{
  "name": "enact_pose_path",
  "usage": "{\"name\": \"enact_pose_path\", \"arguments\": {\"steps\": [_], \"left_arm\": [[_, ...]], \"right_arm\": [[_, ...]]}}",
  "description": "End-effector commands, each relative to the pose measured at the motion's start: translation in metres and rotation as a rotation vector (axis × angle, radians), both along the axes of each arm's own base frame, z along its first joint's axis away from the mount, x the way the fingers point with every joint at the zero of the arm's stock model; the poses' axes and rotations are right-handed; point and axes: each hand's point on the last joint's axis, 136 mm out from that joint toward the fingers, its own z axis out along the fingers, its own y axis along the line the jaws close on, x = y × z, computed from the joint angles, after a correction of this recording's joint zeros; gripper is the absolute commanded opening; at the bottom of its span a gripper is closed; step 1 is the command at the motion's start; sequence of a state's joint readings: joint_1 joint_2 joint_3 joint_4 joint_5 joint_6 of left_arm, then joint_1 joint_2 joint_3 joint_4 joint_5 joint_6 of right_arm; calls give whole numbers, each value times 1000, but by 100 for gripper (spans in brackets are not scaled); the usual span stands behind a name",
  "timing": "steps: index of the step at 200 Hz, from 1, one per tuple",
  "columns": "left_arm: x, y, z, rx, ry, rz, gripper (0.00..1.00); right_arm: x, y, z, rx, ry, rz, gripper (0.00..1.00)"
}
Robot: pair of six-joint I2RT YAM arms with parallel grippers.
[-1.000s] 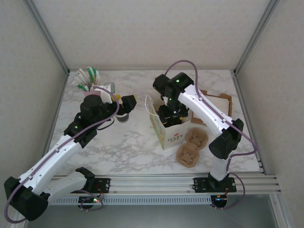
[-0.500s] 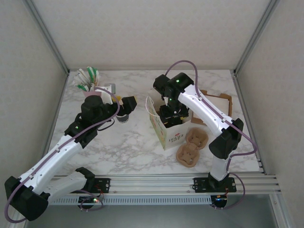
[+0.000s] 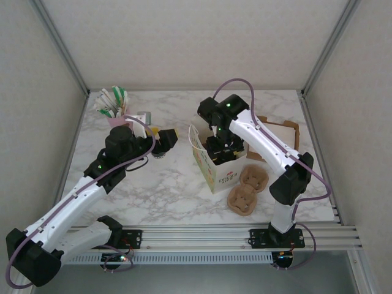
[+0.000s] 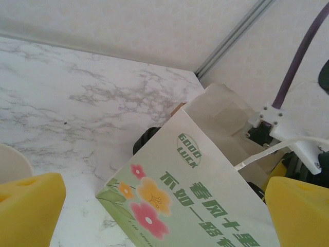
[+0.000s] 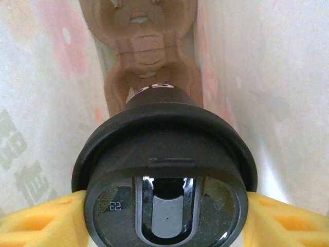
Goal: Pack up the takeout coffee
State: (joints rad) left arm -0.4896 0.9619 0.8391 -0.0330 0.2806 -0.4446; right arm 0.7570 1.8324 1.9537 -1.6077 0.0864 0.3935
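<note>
Noted on paper bag (image 4: 205,172): "GOOD LUCK" in a green oval, then two rows of green Chinese characters, cut off at frame edge. On black lid (image 5: 164,172) of takeout coffee (image 5: 159,98): small moulded "22".

Black-lidded takeout coffee (image 5: 164,154), flower-printed bag (image 4: 169,200), grey-veined marble table (image 3: 165,184)

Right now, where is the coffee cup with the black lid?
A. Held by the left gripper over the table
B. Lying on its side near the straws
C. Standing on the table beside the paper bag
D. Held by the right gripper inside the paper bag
D: the right wrist view shows the right gripper with its yellow fingers on both sides of the coffee cup, between the walls of the paper bag.
</note>
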Motion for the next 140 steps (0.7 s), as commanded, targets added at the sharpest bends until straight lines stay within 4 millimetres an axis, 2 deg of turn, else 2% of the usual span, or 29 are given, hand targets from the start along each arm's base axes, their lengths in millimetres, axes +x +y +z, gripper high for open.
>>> {"name": "enact_pose_path", "arguments": {"steps": [1, 140], "left_arm": [[-6, -5, 7, -9, -38, -36, 100], [-8, -14, 1, -9, -19, -79, 100]], "right_arm": [[-21, -27, 7, -85, 59, -13, 69], [-22, -26, 4, -72, 60, -7, 69]]}}
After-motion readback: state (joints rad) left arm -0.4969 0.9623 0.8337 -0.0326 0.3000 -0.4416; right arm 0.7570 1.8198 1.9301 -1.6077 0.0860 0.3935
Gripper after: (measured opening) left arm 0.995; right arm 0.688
